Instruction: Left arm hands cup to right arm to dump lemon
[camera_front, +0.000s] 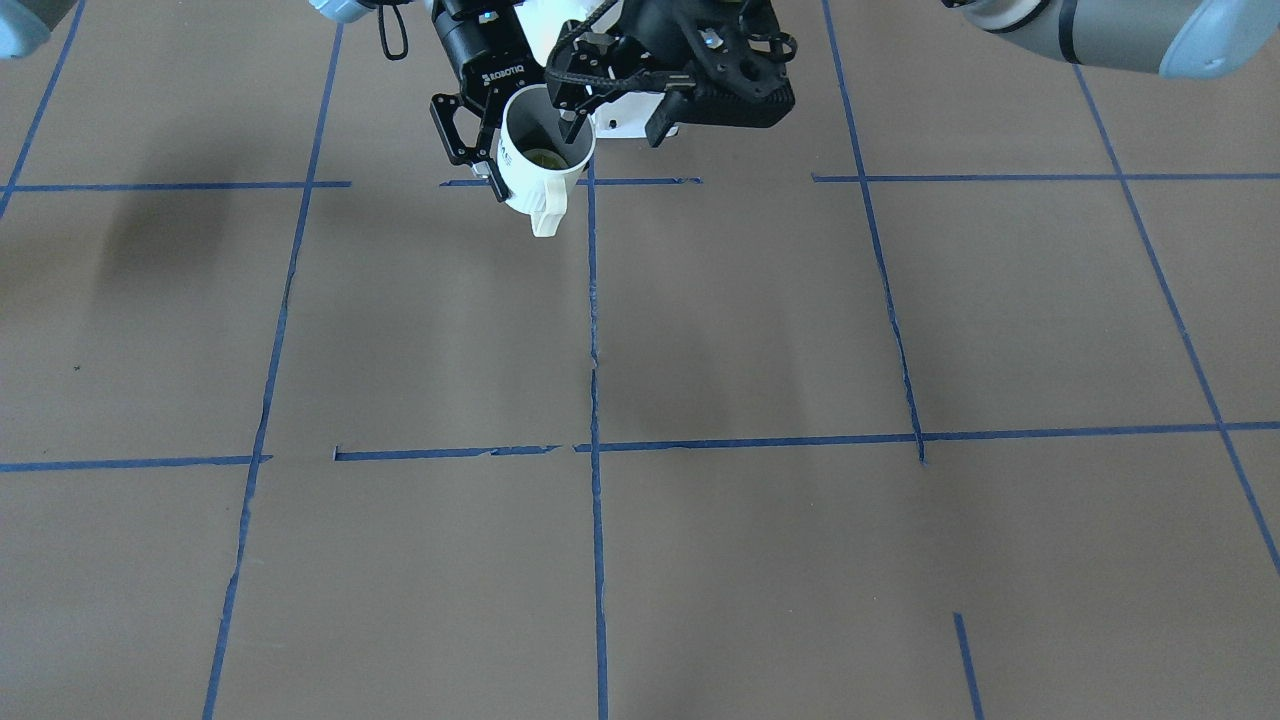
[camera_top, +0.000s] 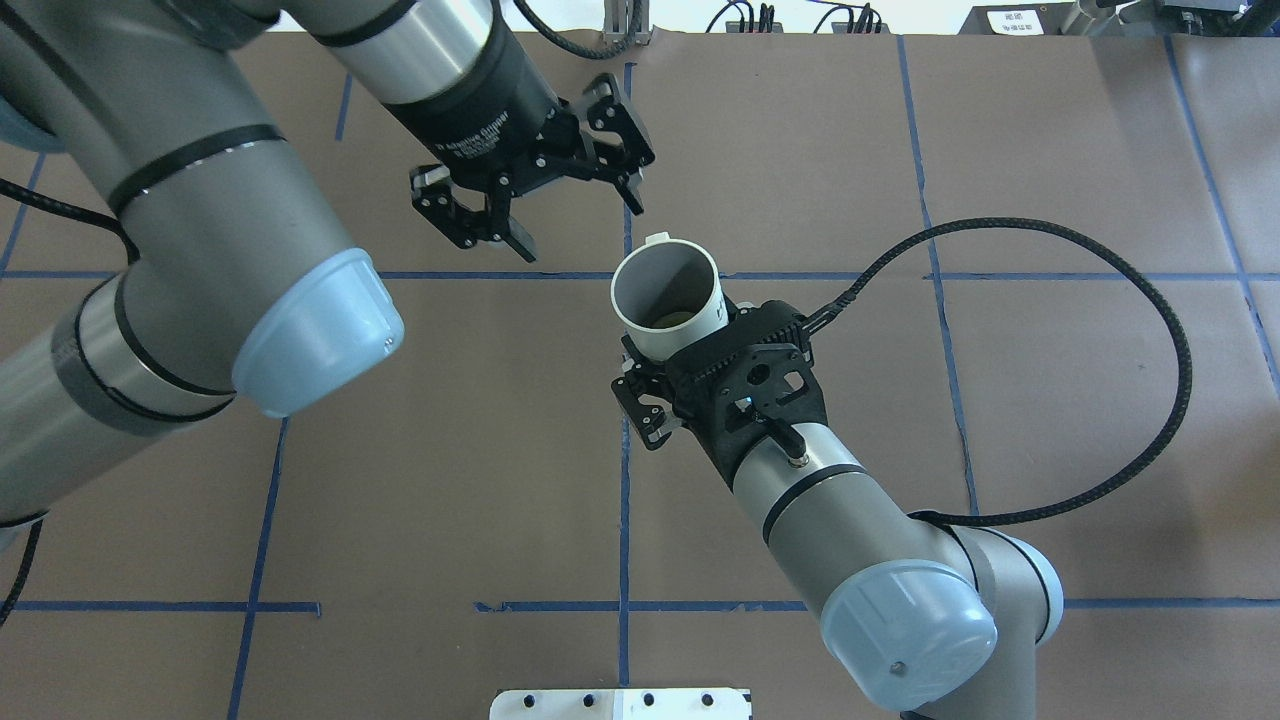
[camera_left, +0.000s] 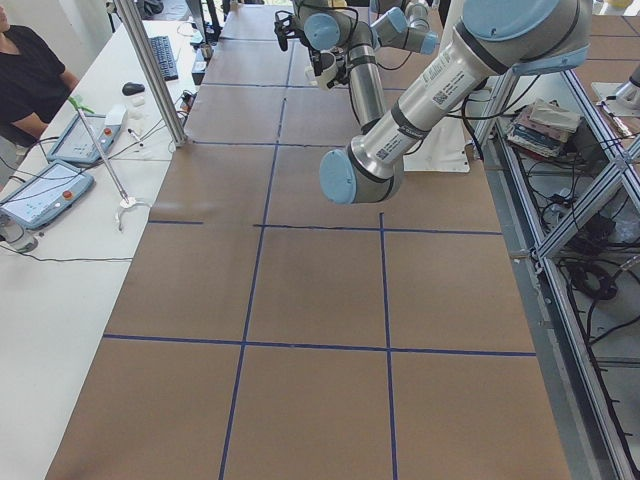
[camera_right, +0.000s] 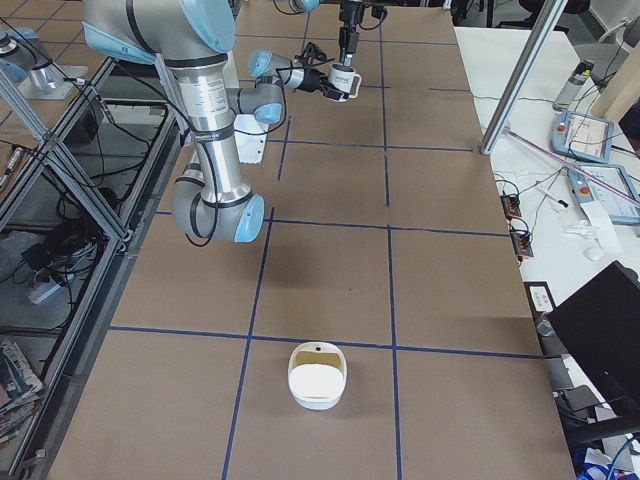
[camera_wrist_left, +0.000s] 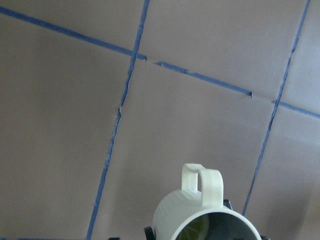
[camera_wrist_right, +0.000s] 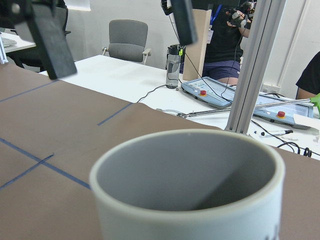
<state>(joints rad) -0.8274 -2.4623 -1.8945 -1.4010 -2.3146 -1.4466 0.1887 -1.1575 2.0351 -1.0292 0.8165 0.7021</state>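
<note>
My right arm (camera_top: 200, 250) folds at the elbow and carries its wrist out level. My right gripper (camera_top: 580, 228) points across the surface (camera_front: 760, 330) toward the operators' side. Its two fingers are spread wide with the cup between them. In the right wrist view my left gripper's fingers stand at the top of the picture, and the cup's grey mouth fills the bottom just ahead of them. From the front the fingers sit close to the mouth of the cup; I cannot tell whether they touch it.

My left arm (camera_top: 800, 500) reaches in from the other side. My left gripper (camera_front: 583, 128) is open close to the cup (camera_front: 525, 185), not holding it. My right gripper holds the cup up off the surface, mouth upward and a little tilted.

The lemon (camera_front: 545, 158) lies inside at the bottom of the cup, and it also shows in the left wrist view. The handle points away from me, toward the operators.

Beyond and below the cup, the brown surface is crossed by blue tape lines (camera_front: 594, 320). Far off toward my right end of the surface, well apart from both grippers, a white container (camera_right: 317, 375) stands alone.
</note>
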